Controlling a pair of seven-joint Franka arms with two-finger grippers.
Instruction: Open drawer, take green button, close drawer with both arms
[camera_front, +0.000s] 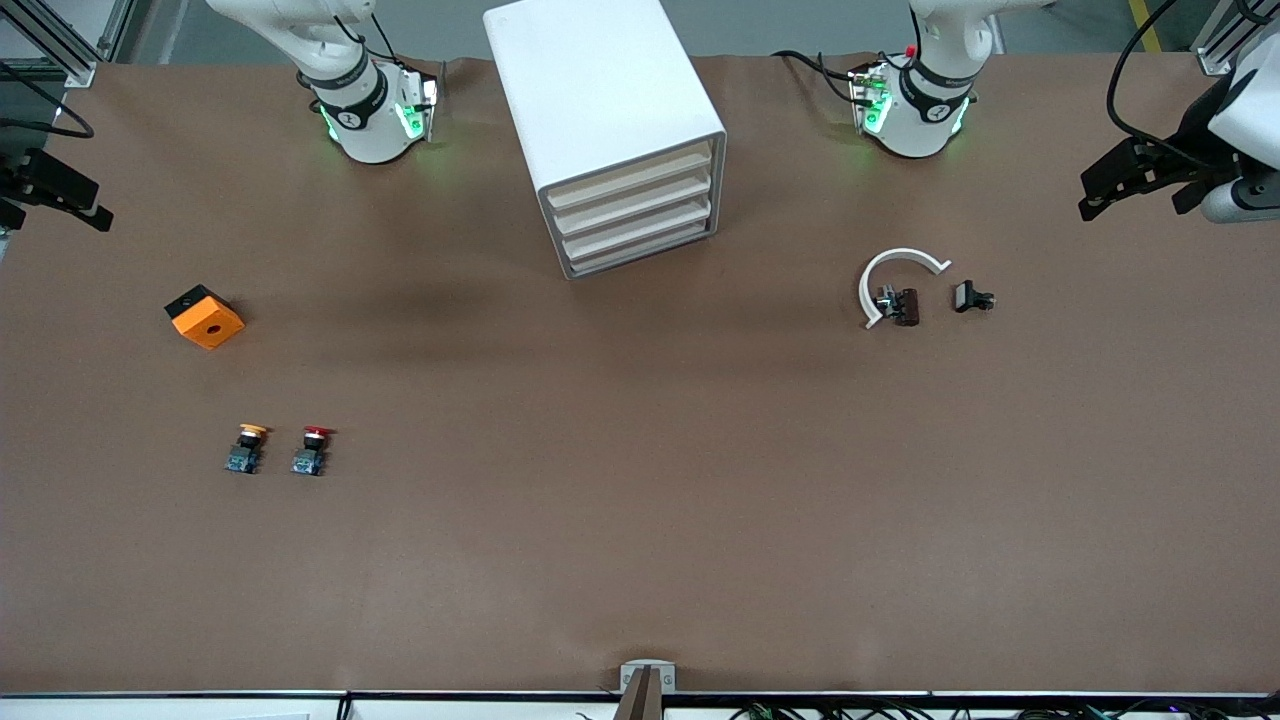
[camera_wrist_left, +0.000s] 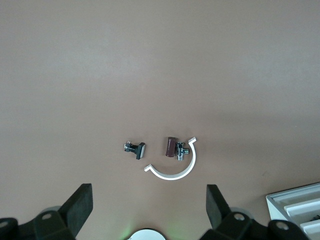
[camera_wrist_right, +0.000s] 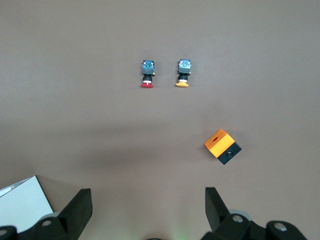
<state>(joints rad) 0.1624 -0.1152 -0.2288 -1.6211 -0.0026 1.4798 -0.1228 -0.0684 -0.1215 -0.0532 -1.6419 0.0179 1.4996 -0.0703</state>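
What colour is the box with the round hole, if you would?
Orange top on a black base; the right wrist view shows it best.

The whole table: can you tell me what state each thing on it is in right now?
Drawer cabinet: all drawers shut.
Left gripper: open, empty, over the table's left-arm end.
Right gripper: open, empty, over the right-arm end.
Orange-capped button: lying on its side.
Red-capped button: lying on its side.
Orange box: resting on the table.

Even overhead light, soft faint shadows, sharp focus.
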